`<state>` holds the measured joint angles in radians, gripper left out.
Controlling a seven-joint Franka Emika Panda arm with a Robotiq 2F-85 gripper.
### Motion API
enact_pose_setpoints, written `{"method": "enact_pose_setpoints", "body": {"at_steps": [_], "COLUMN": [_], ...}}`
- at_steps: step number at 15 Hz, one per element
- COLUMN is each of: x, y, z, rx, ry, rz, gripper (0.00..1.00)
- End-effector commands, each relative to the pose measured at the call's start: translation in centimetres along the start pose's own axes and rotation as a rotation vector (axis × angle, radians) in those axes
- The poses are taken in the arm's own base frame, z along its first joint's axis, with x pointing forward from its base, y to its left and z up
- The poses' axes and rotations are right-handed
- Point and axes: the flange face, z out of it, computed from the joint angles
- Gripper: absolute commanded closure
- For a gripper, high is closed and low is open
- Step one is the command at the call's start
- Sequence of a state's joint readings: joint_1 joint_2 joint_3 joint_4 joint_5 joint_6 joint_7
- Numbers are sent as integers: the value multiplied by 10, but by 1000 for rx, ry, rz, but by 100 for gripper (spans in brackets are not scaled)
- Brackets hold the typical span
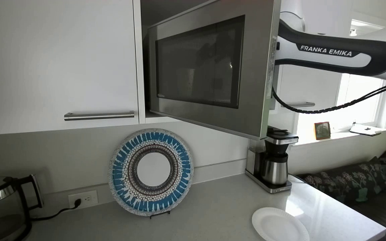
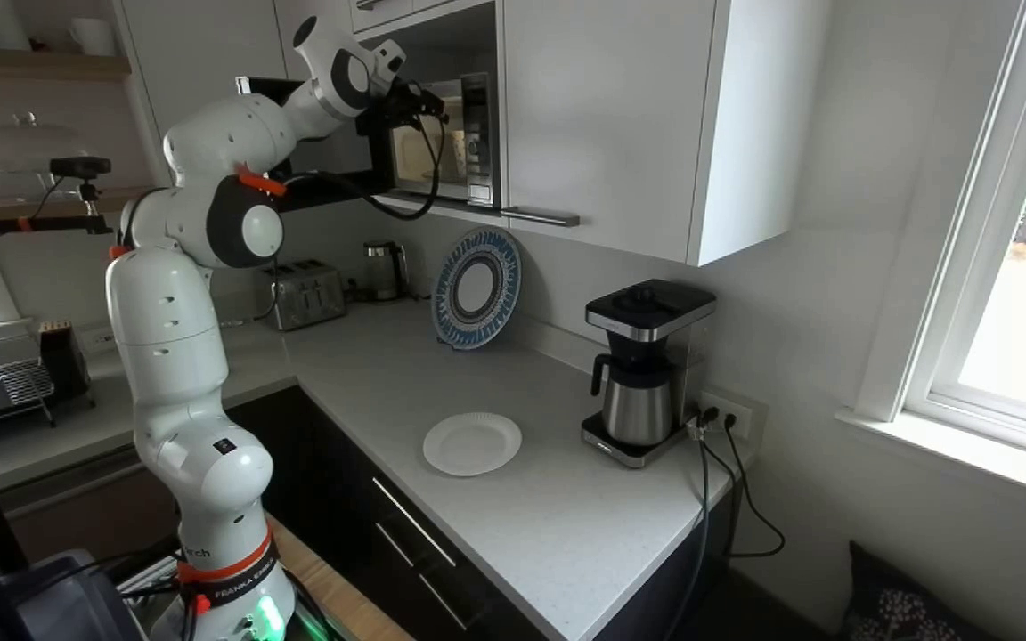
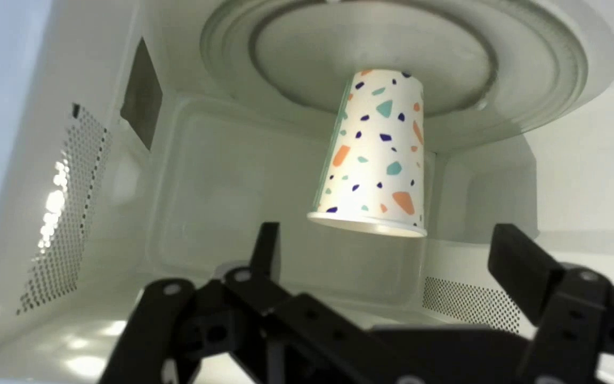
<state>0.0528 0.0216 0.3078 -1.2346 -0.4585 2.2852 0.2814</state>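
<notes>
We have the gripper (image 3: pixel 388 237) spread wide, facing into the microwave (image 3: pixel 264 181); ahead of the fingers (image 3: pixel 268 250), the speckled cup (image 3: pixel 376 149) stands on the turntable (image 3: pixel 445 48), open room showing between its rim (image 3: pixel 366 224) and each finger.

– Looks passable into the microwave oven (image 2: pixel 479 133)?
– Does, through the front, beside the swung-out door (image 1: pixel 209 67).
– Inside?
– Free on either side of the terrazzo-patterned paper cup (image 3: pixel 376 154); blocked by the turntable (image 3: pixel 376 37) under it and the cavity wall (image 3: pixel 232 181) behind.
</notes>
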Motion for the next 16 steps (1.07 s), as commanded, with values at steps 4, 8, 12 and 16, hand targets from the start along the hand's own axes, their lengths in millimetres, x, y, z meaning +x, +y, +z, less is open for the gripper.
{"method": "enact_pose_setpoints", "body": {"at_steps": [4,8,12,16], "x": [-28,-44,-65,-81], "y": [9,37,82,122], "z": [-20,-30,-47,-79], "rx": [76,203,338,442], "ry": [-152,-165,-191,-174], "rz": [71,104,130,121], "gripper": [0,0,0,0]}}
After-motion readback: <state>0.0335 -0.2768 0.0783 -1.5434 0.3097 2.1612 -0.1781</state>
